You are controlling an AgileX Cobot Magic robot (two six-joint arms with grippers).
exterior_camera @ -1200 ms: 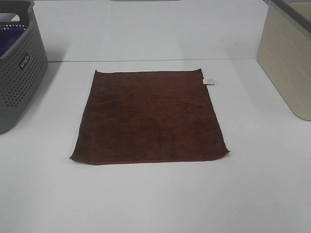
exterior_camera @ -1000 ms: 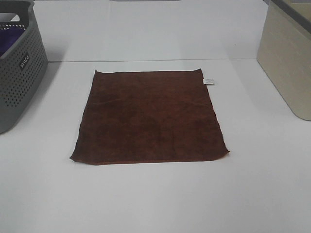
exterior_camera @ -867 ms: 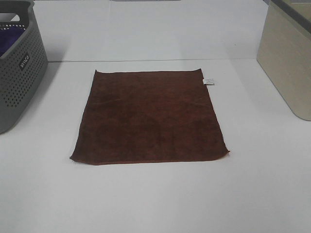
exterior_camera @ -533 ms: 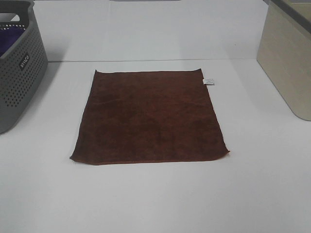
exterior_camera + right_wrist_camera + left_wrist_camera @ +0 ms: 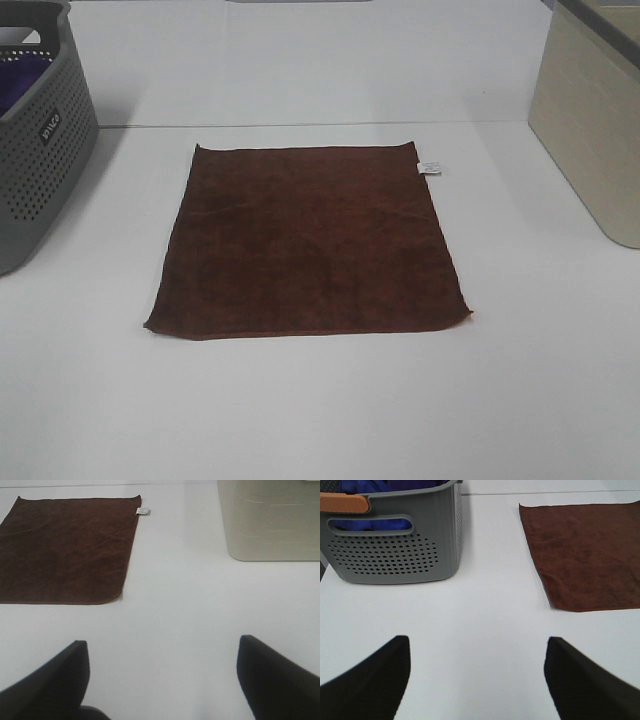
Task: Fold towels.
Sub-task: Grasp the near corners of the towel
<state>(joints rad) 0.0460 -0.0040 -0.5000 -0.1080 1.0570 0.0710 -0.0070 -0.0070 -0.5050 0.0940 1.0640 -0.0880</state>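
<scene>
Left end effector (image 5: 476, 645): fingers (image 5: 370, 680) spread wide, only bare desk (image 5: 320, 400) between them. It sits above the desk, short of the towel's near-left corner.
Right end effector (image 5: 162, 642): same state, spread wide over bare desk, short of the towel's near-right corner. Neither touches the cloth. Neither arm shows in the high view.

Brown towel (image 5: 310, 240): flat, a single layer, fully spread at the middle of the white desk, roughly square. Near edge runs about parallel to the desk front. The near-right corner curls up slightly and the near-left corner is a bit ragged. Small white tag (image 5: 429, 167) sticks out at the far-right corner and lies on the desk.

Grey perforated basket (image 5: 40, 150): on the left, well apart from the towel, upright. Blue-purple cloth (image 5: 370, 486) is inside, and an orange piece (image 5: 342, 502) sits on its rim.

Beige bin (image 5: 590, 120): on the right, upright, well apart from the towel, beyond the towel's right edge.
</scene>
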